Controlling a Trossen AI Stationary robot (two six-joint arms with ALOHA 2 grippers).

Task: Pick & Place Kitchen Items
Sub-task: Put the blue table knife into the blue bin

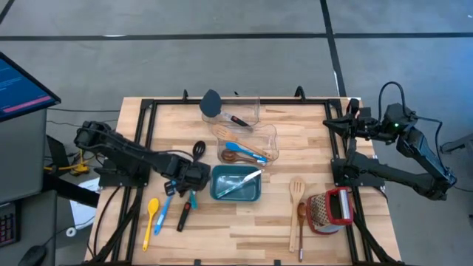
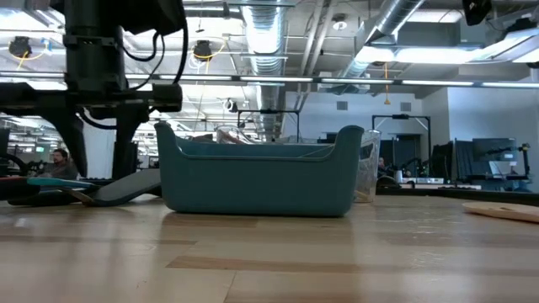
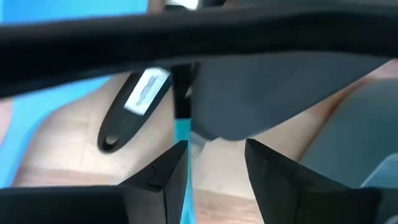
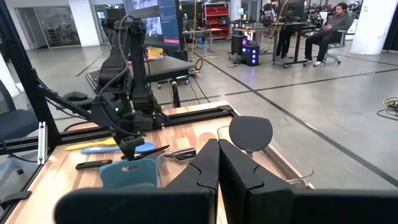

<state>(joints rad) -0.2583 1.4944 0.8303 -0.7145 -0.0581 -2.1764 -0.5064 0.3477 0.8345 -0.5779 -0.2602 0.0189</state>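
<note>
The left wrist view alone shows the left pincer (image 3: 214, 165) with fingers apart, straddling a slim blue utensil handle (image 3: 182, 134). The high view places this beside the teal bin (image 1: 236, 193) near the table (image 1: 244, 229) centre. The right pincer (image 4: 219, 165), fingers together, waits at the right edge.

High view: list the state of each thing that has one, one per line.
Left gripper: jaws open, low over the utensils left of the bin.
Right gripper: jaws shut, parked at the table's right edge.
Teal bin: upright, a utensil inside.
Clear container: holds blue and brown spoons.
</note>
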